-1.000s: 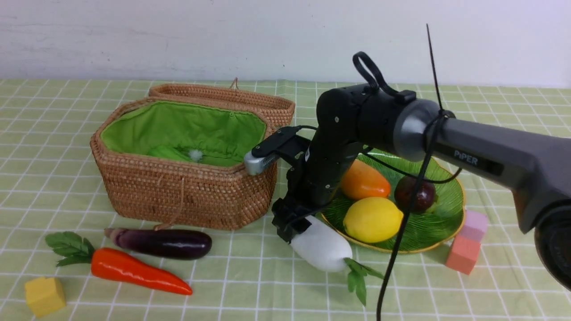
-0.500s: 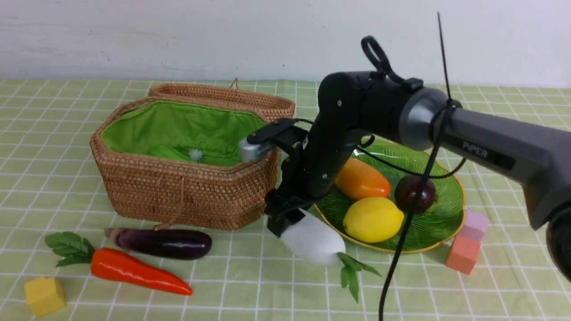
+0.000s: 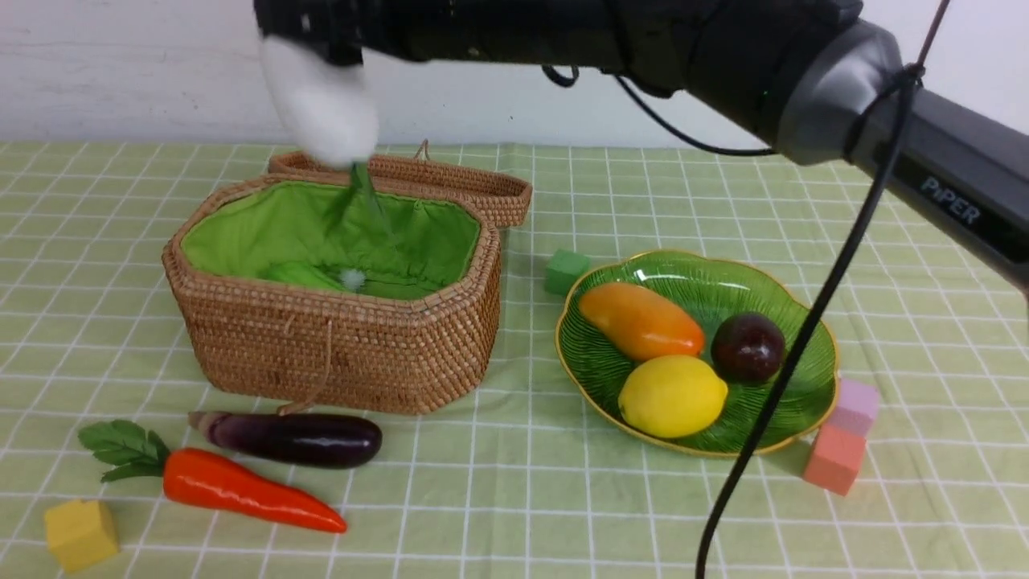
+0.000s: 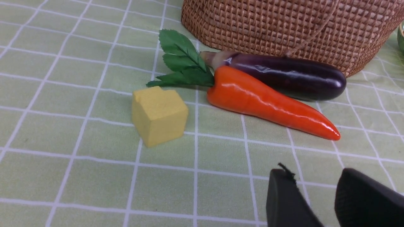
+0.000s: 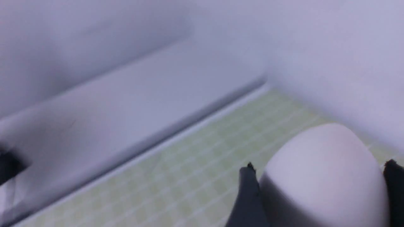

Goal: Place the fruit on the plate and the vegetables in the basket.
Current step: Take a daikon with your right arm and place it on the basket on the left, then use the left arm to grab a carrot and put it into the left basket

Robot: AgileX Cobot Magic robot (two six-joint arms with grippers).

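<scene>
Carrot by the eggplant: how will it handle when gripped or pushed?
Carrot: glossy skin with sharp highlights, so probably hard and slick. Body tapers to a point; a pinch near the tip may squeeze it out, and pushed it likely rolls in an arc. Leaves look thin and floppy, a poor grip point.

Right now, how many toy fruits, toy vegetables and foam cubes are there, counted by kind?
Toy fruits: 3 (orange-yellow mango, yellow lemon, round maroon fruit)
Toy vegetables: 4 (orange carrot, purple eggplant, white radish, light green cucumber inside brown wicker basket)
Foam cubes: 4 (yellow cube, green cube, lilac cube, salmon cube)
Total: 11
</scene>
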